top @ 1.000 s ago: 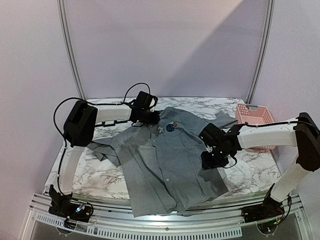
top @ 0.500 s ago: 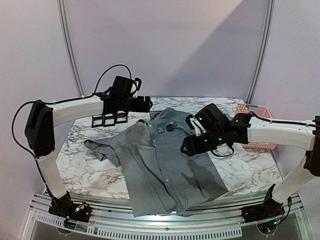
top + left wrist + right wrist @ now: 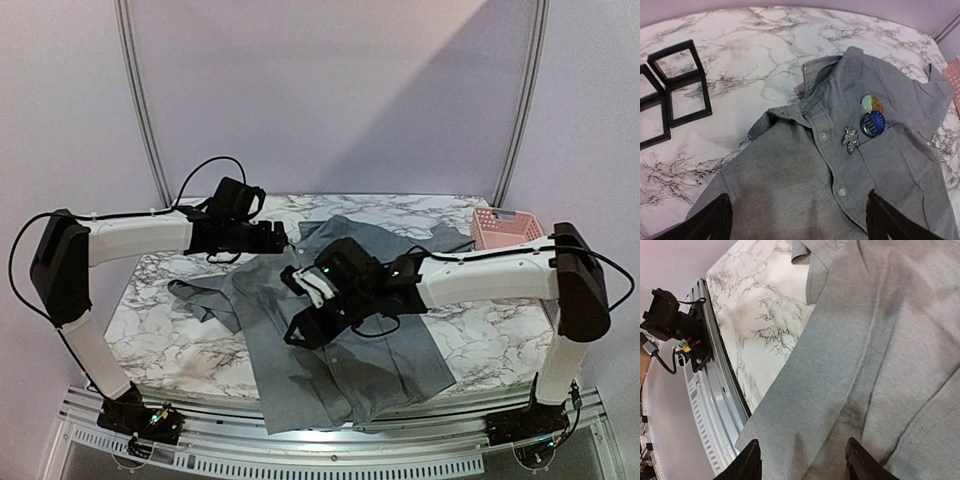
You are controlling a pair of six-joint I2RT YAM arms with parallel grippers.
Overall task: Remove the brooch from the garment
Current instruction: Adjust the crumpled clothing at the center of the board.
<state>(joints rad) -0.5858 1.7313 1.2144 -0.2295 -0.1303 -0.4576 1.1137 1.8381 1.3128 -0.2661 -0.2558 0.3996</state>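
The garment [image 3: 785, 185], a grey buttoned shirt, lies spread on the marble table [image 3: 170, 330]. A silver leaf-shaped brooch [image 3: 850, 138] is pinned beside the button placket, just below the collar. Next to it sit a round blue badge [image 3: 873, 123] and a round multicoloured badge [image 3: 872, 103]. My left gripper [image 3: 797, 227] hovers open by the shirt's left shoulder, left of the brooch, with nothing between its fingers [image 3: 715, 220]. In the top view it [image 3: 278, 240] is near the collar. My right gripper [image 3: 805, 462] stands open over the shirt's lower front [image 3: 900, 340], near the hem [image 3: 298, 335]. In the top view the right arm hides the brooch.
Black open square frames [image 3: 675, 85] lie on the marble left of the collar. A pink basket [image 3: 508, 228] stands at the back right. The table's metal front rail [image 3: 715, 405] runs close to the shirt's hem.
My left gripper has opened, drawn back from the collar and stands higher. My right arm has swung left across the shirt to its lower left front.
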